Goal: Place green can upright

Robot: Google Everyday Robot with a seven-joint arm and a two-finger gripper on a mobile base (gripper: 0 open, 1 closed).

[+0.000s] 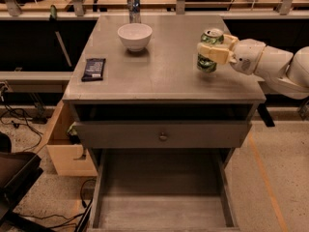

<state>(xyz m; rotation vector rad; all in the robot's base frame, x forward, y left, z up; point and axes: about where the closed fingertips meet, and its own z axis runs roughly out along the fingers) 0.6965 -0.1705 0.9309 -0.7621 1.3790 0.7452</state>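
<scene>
Over by the right edge of the counter [164,79], the gripper [209,52] has its fingers closed around the middle of the green can [207,65], which stands upright (silver top up); whether it touches the surface is unclear. A white bowl [134,35] sits near the back edge.

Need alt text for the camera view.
The gripper, reaching in from the right, is shut on an upright green can over the right side of a grey table. A white bowl and a slim silver-and-blue can stand at the back, a dark packet lies left, and the bottom drawer is open.
</scene>
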